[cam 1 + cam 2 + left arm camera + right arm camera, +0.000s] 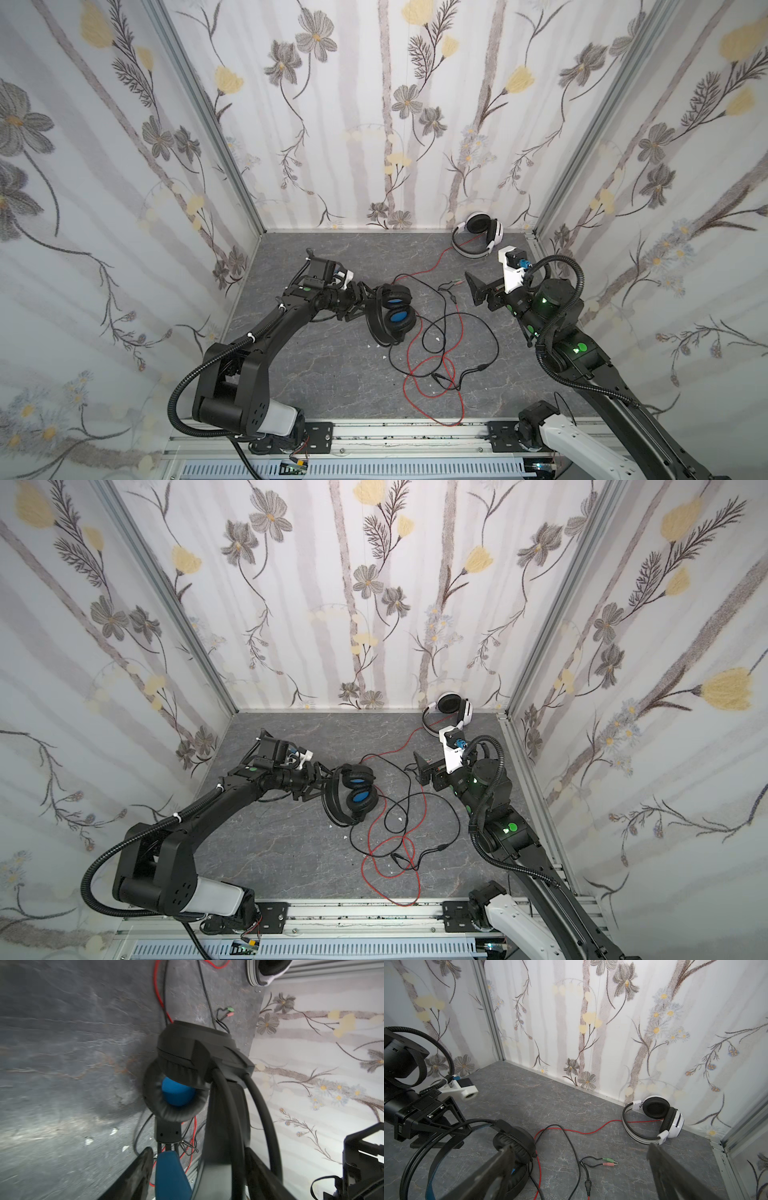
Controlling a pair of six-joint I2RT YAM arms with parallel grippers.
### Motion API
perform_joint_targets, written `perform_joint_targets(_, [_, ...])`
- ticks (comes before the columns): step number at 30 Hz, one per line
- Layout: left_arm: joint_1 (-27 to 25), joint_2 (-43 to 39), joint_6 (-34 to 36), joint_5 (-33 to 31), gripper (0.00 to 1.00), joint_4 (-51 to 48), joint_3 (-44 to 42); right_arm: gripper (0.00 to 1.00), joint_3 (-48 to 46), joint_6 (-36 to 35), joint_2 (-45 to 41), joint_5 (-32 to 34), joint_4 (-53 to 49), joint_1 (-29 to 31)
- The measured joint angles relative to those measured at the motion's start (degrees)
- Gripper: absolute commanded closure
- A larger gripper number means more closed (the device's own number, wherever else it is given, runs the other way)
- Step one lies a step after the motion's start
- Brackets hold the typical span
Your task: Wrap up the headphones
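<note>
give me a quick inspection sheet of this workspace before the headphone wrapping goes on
surface: grey marbled tabletop, no spills seen
job's things: black headset, blue-lined, mid-table; white headset by the back wall; both unwrapped
clutter: small white flecks
grippers: left tool open, straddling the black headset's headband; right tool open, empty
cables: black cable and red cable loose, crossing in tangled loops; green and pink plugs lying free
surroundings: floral wallpaper walls on three sides, metal rail in front

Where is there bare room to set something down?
Bare: grey marbled tabletop by the back wall, left of the white headset; beside the left arm in front. Crowded: the middle, red cable and black cable tangled beside the black headset with blue pads.
</note>
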Motion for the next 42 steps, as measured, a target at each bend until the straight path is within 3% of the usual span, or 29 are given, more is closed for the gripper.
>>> perform_joint_targets(5, [5.5, -0.4, 5.7, -5.6, 0.0, -8.2, 0.5, 0.0, 0.7, -0.2, 1.0, 1.0, -0.2, 0.1])
perform_joint_targets(15, [6.5, -7.9, 8.4, -25.4, 0.0, -17.5, 2.3, 0.0, 2.5, 0.2, 3.7, 3.5, -3.4, 0.8])
perform_joint_targets(23, [4.9, -17.3, 4.2, -31.9, 0.0, -20.9, 0.2, 0.0, 2.3, 0.9, 4.5, 4.3, -4.7, 1.2])
perform_joint_targets(26, [1.9, -19.8, 1.5, -33.6, 0.0, -21.7, -1.0, 0.0, 2.4, 0.9, 5.0, 4.4, -4.9, 1.3])
perform_joint_targets(34, [-14.8, -23.4, -13.5, -41.2, 0.0, -21.4, -12.8, 0.0, 2.6, 1.4, 5.8, 4.7, -5.1, 1.6])
perform_joint_targets(37, [-17.7, -23.5, -19.4, -44.4, 0.0, -20.0, -15.9, 0.0, 2.8, 1.6, 6.0, 5.3, -5.1, 1.8])
perform_joint_targets(42, [-18.3, -24.1, -25.9, -48.8, 0.0, -18.3, -19.8, 0.0, 2.9, 1.6, 6.3, 5.3, -5.1, 2.1])
